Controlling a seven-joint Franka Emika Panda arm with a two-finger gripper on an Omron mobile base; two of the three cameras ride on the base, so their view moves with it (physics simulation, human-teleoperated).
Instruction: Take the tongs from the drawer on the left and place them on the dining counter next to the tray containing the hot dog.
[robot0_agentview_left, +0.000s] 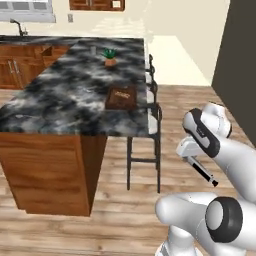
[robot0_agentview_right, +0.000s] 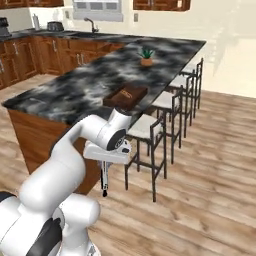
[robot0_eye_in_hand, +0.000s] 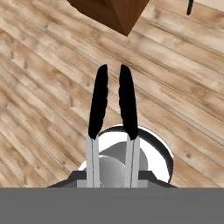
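Already the claw (robot0_eye_in_hand: 111, 146) is clenched on the tongs (robot0_eye_in_hand: 111, 100), gripping their silvery shafts so the two black tips fan out toward the middle of the hand view, over plank floor. In the left base view they hang at lower right, well apart from the tabletop. They look light, stiff and slick, two thin springy arms likely to swivel in a narrow pinch; a hold nearer mid-length would probably steady them. The tray (robot0_agentview_left: 121, 98) with the hot dog (robot0_agentview_left: 121, 94) sits near the tabletop's (robot0_agentview_left: 60, 100) right edge.

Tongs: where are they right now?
The tongs hang from the hand, black end down, over the wood floor beside the dining counter's corner.
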